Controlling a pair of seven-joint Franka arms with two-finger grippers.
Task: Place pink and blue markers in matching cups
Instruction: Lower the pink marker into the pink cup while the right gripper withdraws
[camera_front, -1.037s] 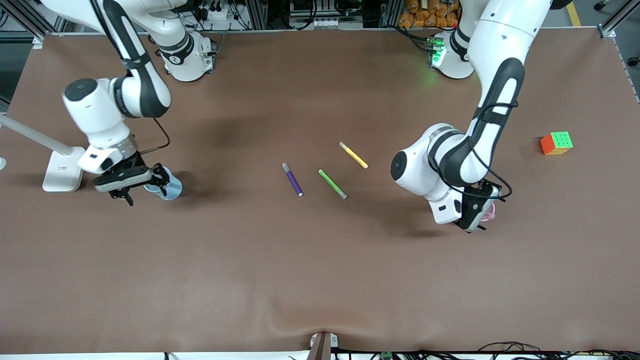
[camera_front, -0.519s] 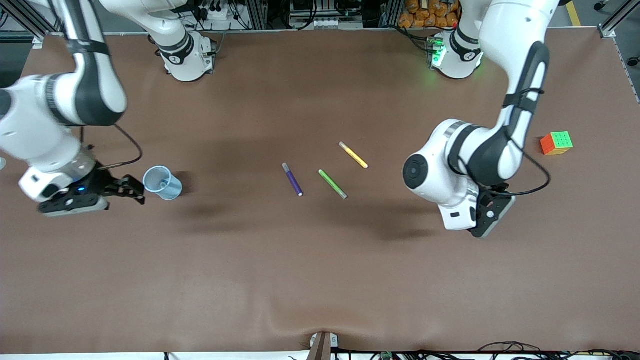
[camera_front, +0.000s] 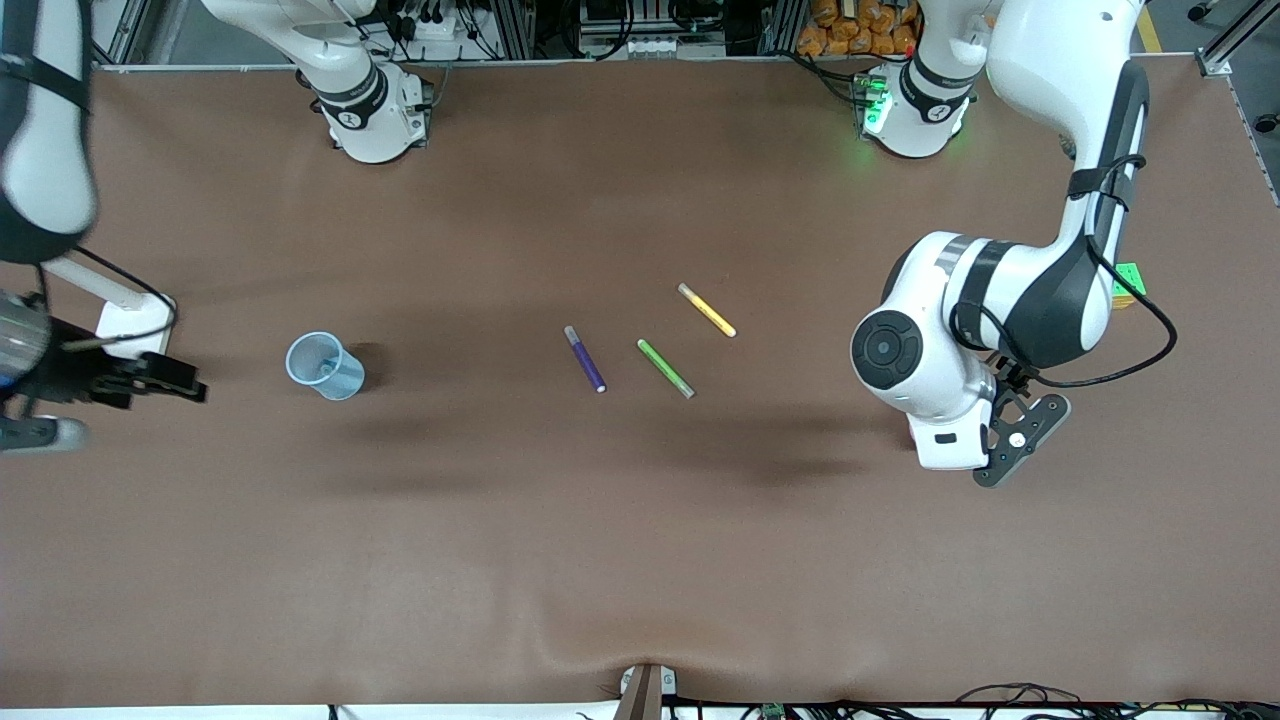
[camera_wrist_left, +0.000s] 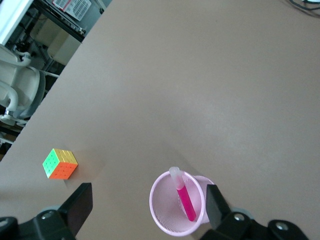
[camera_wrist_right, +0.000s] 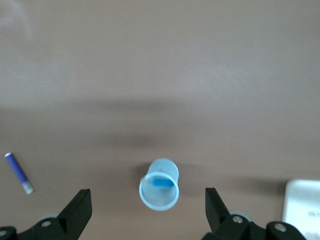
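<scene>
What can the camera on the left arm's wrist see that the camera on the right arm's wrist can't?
Only the left wrist view shows the pink cup with the pink marker standing in it, and a colourful puzzle cube beside it. Only the right wrist view shows the blue cup holding the blue marker, the purple marker and a white base. Both show the brown table and their own gripper's open fingers.

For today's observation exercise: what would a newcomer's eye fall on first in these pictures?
Probably the pink cup with the pink marker standing in it, below the left gripper, whose fingers are open. Next, the blue cup toward the right arm's end of the table, holding the blue marker. Purple marker, green marker and yellow marker lie loose mid-table.
</scene>
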